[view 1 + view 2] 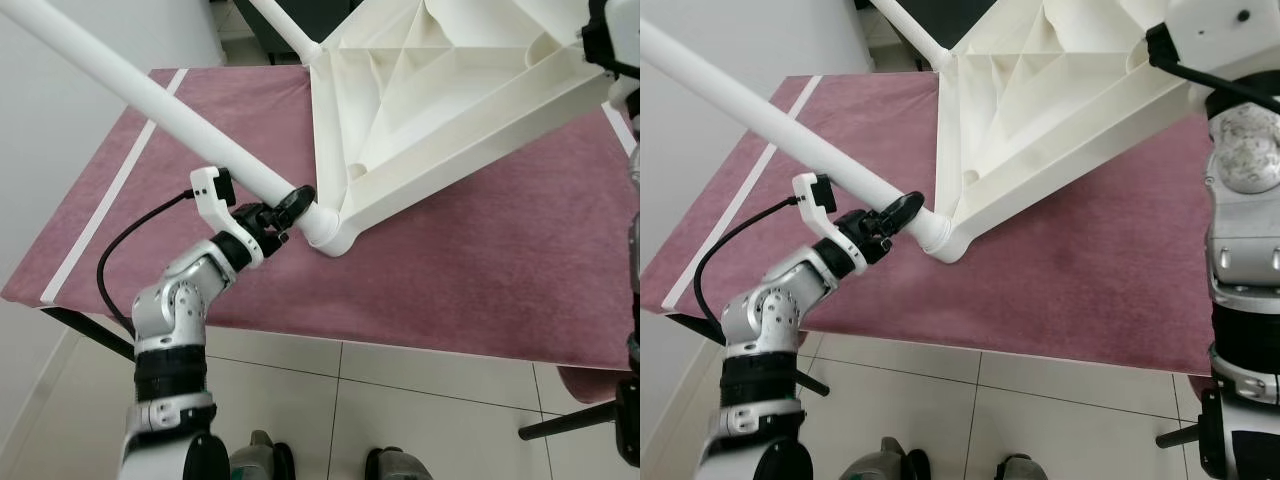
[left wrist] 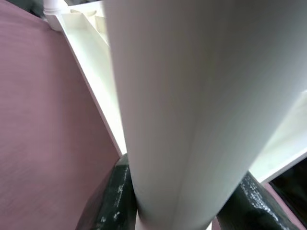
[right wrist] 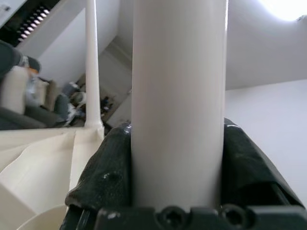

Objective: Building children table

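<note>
A white tabletop (image 1: 420, 100) is held underside-up and tilted above the maroon cloth (image 1: 480, 260), its corner socket holding a leg (image 1: 150, 95) just beyond the left gripper (image 1: 285, 212), whose fingers clamp it, while the right gripper (image 3: 177, 191) clasps another leg (image 3: 178, 96).
</note>
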`<state>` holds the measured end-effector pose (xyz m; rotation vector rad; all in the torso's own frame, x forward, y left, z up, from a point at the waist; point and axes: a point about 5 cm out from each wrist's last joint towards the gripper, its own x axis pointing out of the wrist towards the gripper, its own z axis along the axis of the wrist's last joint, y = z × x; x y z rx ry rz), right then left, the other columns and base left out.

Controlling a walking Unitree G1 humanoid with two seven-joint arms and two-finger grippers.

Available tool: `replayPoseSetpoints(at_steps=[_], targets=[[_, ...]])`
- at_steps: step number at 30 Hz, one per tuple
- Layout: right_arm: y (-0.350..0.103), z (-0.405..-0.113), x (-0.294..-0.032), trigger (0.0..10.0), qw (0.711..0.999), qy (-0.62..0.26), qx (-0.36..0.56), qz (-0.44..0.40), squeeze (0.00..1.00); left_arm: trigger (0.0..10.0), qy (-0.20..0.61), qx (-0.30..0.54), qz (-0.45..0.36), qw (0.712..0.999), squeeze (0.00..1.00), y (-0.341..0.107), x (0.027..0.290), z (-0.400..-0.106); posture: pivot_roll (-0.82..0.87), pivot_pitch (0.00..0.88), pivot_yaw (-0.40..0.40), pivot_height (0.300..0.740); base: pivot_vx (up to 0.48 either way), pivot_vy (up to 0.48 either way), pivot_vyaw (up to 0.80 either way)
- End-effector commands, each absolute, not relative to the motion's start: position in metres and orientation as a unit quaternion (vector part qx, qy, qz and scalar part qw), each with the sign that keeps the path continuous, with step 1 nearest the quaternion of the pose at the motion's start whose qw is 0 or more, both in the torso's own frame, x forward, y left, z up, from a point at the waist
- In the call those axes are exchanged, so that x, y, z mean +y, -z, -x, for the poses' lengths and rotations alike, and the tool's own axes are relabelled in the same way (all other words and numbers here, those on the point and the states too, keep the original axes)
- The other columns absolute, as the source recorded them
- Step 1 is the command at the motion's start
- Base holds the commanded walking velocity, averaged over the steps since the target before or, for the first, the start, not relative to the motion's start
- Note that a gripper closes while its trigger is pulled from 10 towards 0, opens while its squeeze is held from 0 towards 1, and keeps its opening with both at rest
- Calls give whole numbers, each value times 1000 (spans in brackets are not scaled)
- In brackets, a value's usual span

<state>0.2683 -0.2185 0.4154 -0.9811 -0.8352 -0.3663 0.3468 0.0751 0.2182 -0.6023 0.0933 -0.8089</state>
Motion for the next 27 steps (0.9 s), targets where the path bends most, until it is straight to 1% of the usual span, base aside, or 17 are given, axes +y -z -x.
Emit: replayPoseSetpoints(at_steps=[1, 2, 3, 5, 7, 11, 12, 13, 15, 17, 18, 19, 20, 21, 24, 26, 27], targets=[[-464, -205, -201, 0, 645, 223, -569, 459, 0, 0, 287, 189, 328, 880, 0, -194, 14, -341, -161, 126, 137, 740, 0, 0, 0], [-464, -205, -201, 0, 645, 223, -569, 459, 0, 0, 287, 189, 328, 880, 0, -194, 14, -341, -161, 126, 137, 740, 0, 0, 0], [-468, -201, -199, 0, 630, 228, -574, 471, 0, 0, 303, 198, 345, 866, 0, -198, 5, -341, -170, 128, 142, 740, 0, 0, 0], [-468, -201, -199, 0, 630, 228, -574, 471, 0, 0, 303, 198, 345, 866, 0, -198, 5, -341, -170, 128, 142, 740, 0, 0, 0], [-471, -199, -196, 0, 618, 223, -577, 485, 0, 0, 319, 203, 341, 861, 0, -200, -3, -340, -180, 131, 147, 740, 0, 0, 0], [-472, -199, -196, 0, 617, 220, -577, 488, 0, 0, 323, 204, 339, 860, 0, -200, -5, -339, -180, 131, 147, 740, 0, 0, 0], [-474, -200, -193, 0, 612, 208, -579, 496, 0, 0, 330, 217, 341, 853, 0, -195, -8, -335, -189, 136, 152, 740, 0, 0, 0], [-474, -200, -193, 0, 612, 208, -579, 496, 0, 0, 330, 217, 341, 853, 0, -195, -8, -335, -189, 136, 152, 740, 0, 0, 0], [-478, -202, -187, 0, 603, 181, -585, 511, 0, 0, 343, 245, 352, 835, 0, -186, -15, -325, -188, 137, 151, 740, 0, 0, 0], [-478, -202, -187, 0, 603, 181, -585, 511, 0, 0, 343, 245, 352, 835, 0, -186, -15, -325, -188, 137, 151, 740, 0, 0, 0], [-481, -203, -182, 0, 595, 167, -593, 516, 0, 0, 349, 258, 359, 826, 0, -183, -19, -321, -188, 139, 150, 740, 0, 0, 0], [-481, -203, -182, 0, 595, 167, -593, 516, 0, 0, 349, 258, 359, 826, 0, -183, -19, -321, -188, 139, 150, 740, 0, 0, 0], [-489, -204, -169, 0, 575, 146, -616, 518, 0, 0, 361, 280, 379, 804, 0, -180, -29, -314, -192, 140, 145, 740, 0, 0, 0], [-489, -204, -169, 0, 575, 146, -616, 518, 0, 0, 361, 280, 379, 804, 0, -180, -29, -314, -192, 140, 145, 740, 0, 0, 0], [-497, -201, -158, 0, 556, 135, -638, 515, 0, 0, 381, 298, 390, 783, 0, -180, -40, -307, -193, 139, 141, 740, 0, 0, 0], [-497, -201, -158, 0, 556, 135, -638, 515, 0, 0, 381, 298, 390, 783, 0, -180, -40, -307, -193, 139, 141, 740, 0, 0, 0], [-501, -199, -153, 0, 544, 129, -651, 514, 0, 0, 393, 314, 391, 771, 0, -178, -47, -303, -196, 140, 144, 740, 0, 0, 0]])
